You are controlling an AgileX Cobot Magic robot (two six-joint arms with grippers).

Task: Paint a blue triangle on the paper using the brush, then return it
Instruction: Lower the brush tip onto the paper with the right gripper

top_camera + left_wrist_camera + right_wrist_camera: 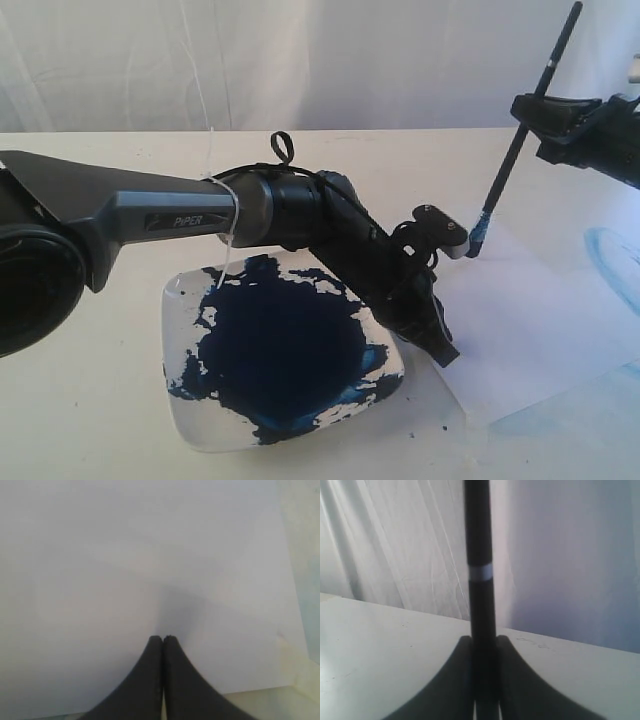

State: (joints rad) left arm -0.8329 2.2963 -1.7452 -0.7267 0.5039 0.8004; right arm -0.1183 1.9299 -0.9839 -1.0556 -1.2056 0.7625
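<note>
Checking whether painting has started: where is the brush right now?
Exterior view, right side: the brush is clamped in the right gripper, tilted, its blue bristles low near the left edge of the paper, close beside the left gripper.

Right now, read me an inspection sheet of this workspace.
Surface: pale table, with a pale blue smear near the paper.
Job's things: paper lies flat, no painted mark seen; brush tilted, blue bristles low near the paper.
Clutter: square plate smeared with dark blue paint, beside the paper.
Grippers: left gripper shut, empty, tips over the paper; right gripper shut on the brush handle.
Cables: black cable looped on the left arm, white tie around it.
Surroundings: white draped cloth behind.
</note>
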